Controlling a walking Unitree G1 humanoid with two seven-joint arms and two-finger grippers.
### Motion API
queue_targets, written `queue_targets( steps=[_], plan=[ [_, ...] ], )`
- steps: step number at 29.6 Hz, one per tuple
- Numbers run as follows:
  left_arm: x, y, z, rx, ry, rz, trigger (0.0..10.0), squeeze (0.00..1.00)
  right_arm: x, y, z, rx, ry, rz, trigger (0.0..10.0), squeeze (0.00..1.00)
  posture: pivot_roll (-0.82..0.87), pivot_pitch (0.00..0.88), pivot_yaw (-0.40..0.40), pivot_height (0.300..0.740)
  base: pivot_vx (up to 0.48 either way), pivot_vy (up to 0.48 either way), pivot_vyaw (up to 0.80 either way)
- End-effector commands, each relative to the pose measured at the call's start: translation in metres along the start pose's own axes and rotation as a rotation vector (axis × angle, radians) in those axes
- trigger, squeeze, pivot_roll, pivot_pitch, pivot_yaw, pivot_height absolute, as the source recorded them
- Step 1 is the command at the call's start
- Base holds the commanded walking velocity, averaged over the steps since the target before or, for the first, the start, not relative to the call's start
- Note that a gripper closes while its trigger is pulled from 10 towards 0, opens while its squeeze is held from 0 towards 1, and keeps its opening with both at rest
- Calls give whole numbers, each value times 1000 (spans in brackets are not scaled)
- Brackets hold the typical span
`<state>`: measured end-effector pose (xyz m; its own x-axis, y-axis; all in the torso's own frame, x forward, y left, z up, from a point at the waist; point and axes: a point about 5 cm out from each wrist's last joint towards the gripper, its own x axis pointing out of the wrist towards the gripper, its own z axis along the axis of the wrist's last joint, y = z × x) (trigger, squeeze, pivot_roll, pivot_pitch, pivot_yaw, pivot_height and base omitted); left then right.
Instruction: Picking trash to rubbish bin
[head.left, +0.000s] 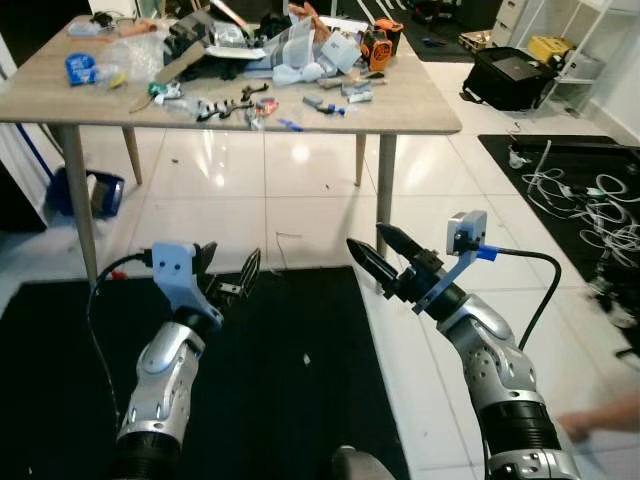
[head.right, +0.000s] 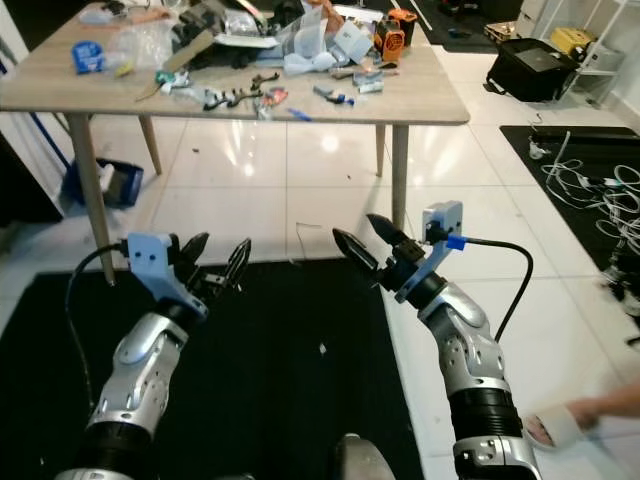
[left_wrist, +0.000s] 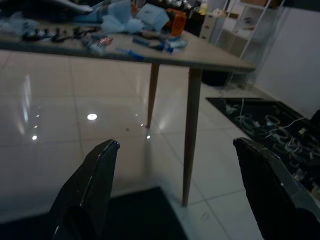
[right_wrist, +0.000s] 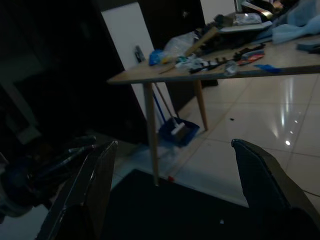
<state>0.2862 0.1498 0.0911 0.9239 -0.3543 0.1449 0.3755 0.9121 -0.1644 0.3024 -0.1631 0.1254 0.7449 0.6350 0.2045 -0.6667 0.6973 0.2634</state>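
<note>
A wooden table (head.left: 420, 112) stands ahead, piled with clutter: crumpled clear plastic wrappers (head.left: 300, 48), a blue packet (head.left: 80, 68), black cable pieces (head.left: 225, 106) and an orange tool (head.left: 378, 45). A small white scrap (head.left: 306, 359) lies on the black mat (head.left: 280, 400) before me. My left gripper (head.left: 230, 265) hovers open over the mat with nothing between its fingers. My right gripper (head.left: 366, 238) is also open and holds nothing, raised near the mat's right edge. The left wrist view looks past the left gripper (left_wrist: 175, 144) at a table leg (left_wrist: 191, 135).
A blue dustpan (head.left: 95, 192) rests on the white tile floor beside the table's left leg. A black bag (head.left: 510, 75) and white shelving stand at the back right. White cables (head.left: 590, 200) sprawl on a second dark mat. A person's foot (head.right: 565, 425) is at lower right.
</note>
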Motion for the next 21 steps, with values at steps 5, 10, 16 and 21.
queue_targets(
  steps=[5, 10, 16, 21],
  plan=[
    [-3, 1, -2, 0, 13, -2, 10000, 0, 2, 1, 3, -10, -7, 4, 10000, 0, -65, 0, -31, 740, 480, 0, 0],
    [-2, 1, -1, 0, 12, -9, 10000, 0, 2, 1, 4, -9, -7, 2, 10000, 0, -65, 0, -31, 740, 480, 0, 0],
    [-2, 0, -1, 1, 12, -14, 10000, 0, 2, 1, 4, -7, -7, -1, 10000, 0, -65, 0, -31, 740, 480, 0, 0],
    [-2, 0, 0, 1, 10, -17, 10000, 0, 2, 1, 4, -5, -6, -2, 10000, 0, -65, 0, -31, 740, 480, 0, 0]
  ],
)
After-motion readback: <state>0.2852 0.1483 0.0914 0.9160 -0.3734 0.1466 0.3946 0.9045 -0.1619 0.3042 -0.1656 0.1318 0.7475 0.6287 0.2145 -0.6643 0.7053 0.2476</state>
